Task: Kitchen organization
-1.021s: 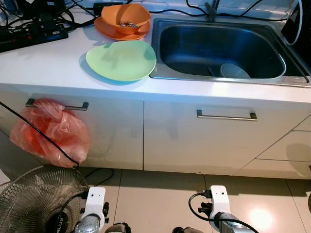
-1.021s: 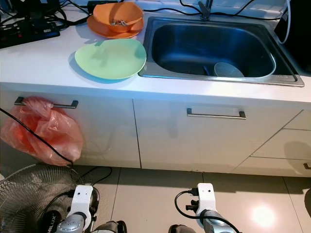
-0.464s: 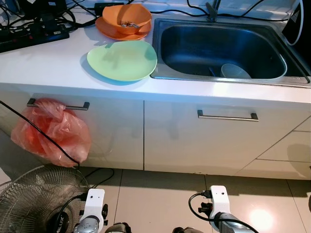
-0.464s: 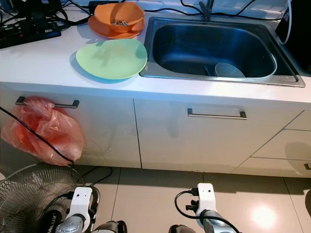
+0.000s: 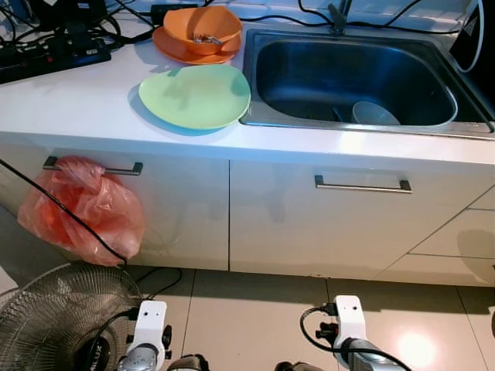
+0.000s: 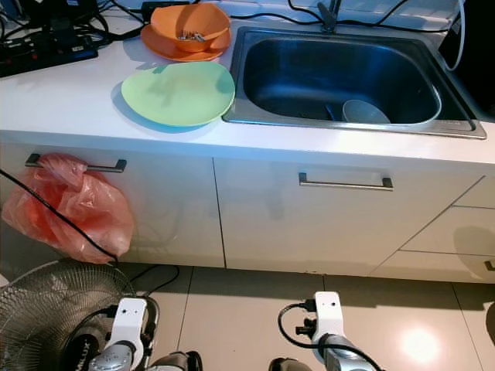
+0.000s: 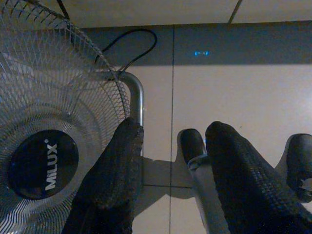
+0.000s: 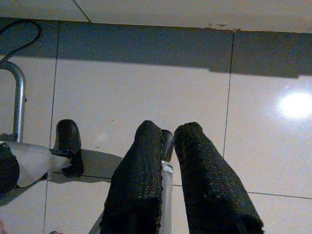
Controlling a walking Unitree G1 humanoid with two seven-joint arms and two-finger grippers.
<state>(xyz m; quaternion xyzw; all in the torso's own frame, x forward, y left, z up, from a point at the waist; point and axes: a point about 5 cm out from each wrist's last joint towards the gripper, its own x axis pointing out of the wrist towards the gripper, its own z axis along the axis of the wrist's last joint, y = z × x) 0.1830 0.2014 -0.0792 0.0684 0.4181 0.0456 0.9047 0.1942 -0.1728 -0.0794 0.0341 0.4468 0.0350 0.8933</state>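
Almost nothing changes over last second: slight camera drift, dishes unmoved, so organizing not begun.

Sink (image 5: 464,116) far ahead of both pincers, grey bowl (image 5: 375,114) inside (partly hidden by rim).

Green plate (image 5: 195,95), orange bowl (image 5: 202,28) on orange plate (image 5: 174,48), contents unclear.

Left gripper (image 7: 168,161) hangs idle, fingers apart, beside fan (image 7: 44,161).

Right gripper (image 8: 168,156) idle, fingers nearly together, empty.

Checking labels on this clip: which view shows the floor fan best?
The left wrist view: the fan shows close, grille and MILUX hub legible. Both eye views catch its grille and part of the hub at the lower left corner; the right wrist view shows a bit of metal tubing.
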